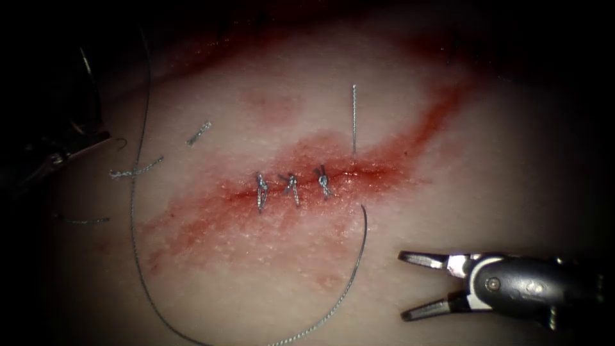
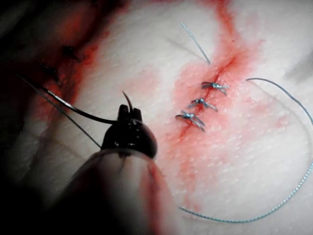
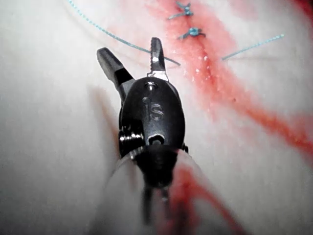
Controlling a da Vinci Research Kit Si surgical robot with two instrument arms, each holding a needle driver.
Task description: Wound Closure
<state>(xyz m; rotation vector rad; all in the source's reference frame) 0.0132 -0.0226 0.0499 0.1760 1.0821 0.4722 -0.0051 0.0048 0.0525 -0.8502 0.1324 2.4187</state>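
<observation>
While three knotted stitches (image 1: 291, 187) are already sitting across the cut (image 1: 359, 172), the needle (image 2: 83, 111) is being held well away from it, out past the cut's left end, clear of the tissue (image 1: 448, 218) and not in it. In the left wrist view the left tool (image 2: 130, 113) is clamping it with jaws together, gripping near one end of the curve so that a short tip is sticking up past the jaws and the long dark arc is trailing off sideways. In the endoscope view the left tool (image 1: 64, 154) is sitting in the dark margin far left of the cut.

The thread (image 1: 349, 282) is running in a wide slack loop: one strand is entering the tissue just below the cut, right of the third stitch, and a straight strand (image 1: 353, 118) is standing up from the tissue just above the cut at the same place. That looks like thread already lying through both lips for a fourth stitch, with the needle parked aside to keep the loop loose.

Short cut ends of thread (image 1: 136, 169) are lying on the tissue well left of the cut, likely trimmings from the finished knots. Red fluid (image 1: 211, 221) is staining the tissue around and along the cut.

The right tool (image 1: 413, 286) is hovering below and right of the cut, jaws wide apart, holding nothing.
</observation>
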